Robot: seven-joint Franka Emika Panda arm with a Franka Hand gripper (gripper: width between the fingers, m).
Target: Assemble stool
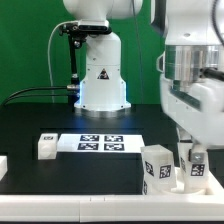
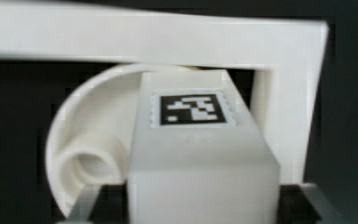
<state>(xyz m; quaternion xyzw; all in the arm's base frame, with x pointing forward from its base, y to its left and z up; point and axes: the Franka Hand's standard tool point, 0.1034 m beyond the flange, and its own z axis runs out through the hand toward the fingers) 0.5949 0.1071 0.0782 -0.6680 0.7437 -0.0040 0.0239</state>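
In the wrist view a chunky white leg (image 2: 194, 150) with a square marker tag stands between the jaws of my gripper (image 2: 197, 212), which is shut on it. Behind the leg lies the round white seat (image 2: 83, 125), one of its sockets showing beside the leg. In the exterior view my gripper (image 1: 190, 157) hangs low at that view's right front corner, over the held leg (image 1: 197, 172). A second tagged leg (image 1: 156, 168) stands upright just beside it. The seat (image 1: 182, 187) is mostly hidden under both. Whether the held leg sits in a socket I cannot tell.
The marker board (image 1: 98, 143) lies in the middle of the black table. A loose white leg (image 1: 46, 146) lies at its left end, and another white part (image 1: 3, 165) shows at the exterior view's left edge. A white border rail (image 2: 176, 40) runs in front of the seat. The robot base (image 1: 100, 75) stands at the back.
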